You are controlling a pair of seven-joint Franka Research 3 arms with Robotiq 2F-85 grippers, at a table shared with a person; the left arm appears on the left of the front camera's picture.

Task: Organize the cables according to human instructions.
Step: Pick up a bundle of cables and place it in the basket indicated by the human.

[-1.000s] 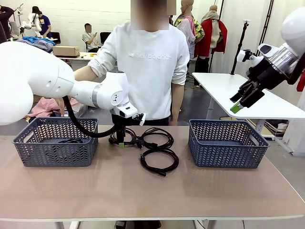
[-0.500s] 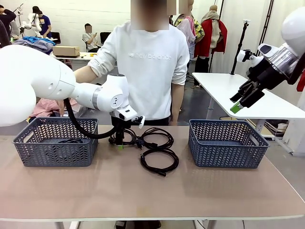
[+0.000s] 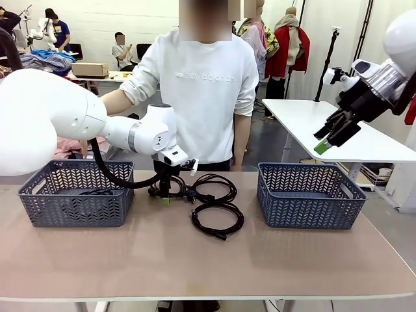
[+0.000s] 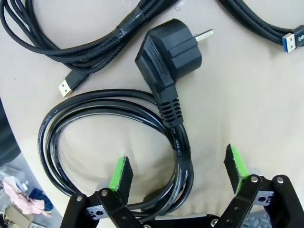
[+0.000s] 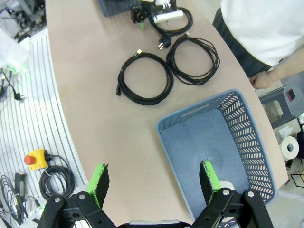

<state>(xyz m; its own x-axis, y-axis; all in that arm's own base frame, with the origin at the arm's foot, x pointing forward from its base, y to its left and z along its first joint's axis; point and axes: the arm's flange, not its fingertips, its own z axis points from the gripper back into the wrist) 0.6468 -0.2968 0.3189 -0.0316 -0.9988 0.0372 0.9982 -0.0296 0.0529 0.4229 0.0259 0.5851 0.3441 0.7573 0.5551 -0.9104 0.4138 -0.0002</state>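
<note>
The left arm [image 3: 130, 133] reaches low across the bench [image 3: 195, 266], wrist bent so its jaws point straight down, spread wide and gripping nothing. A smooth black cord coil [image 4: 50, 137] lies flat beneath them, its near arc passing between the green pads [image 4: 121, 173]; its chunky plug [image 4: 171, 47] lies beyond the jaws, pin aimed away and rightward. Braided cables [image 4: 95, 47] lie farther beyond. The right arm [image 3: 370, 97] hangs high, jaws open, the right basket [image 5: 242, 137] ahead of them
</note>
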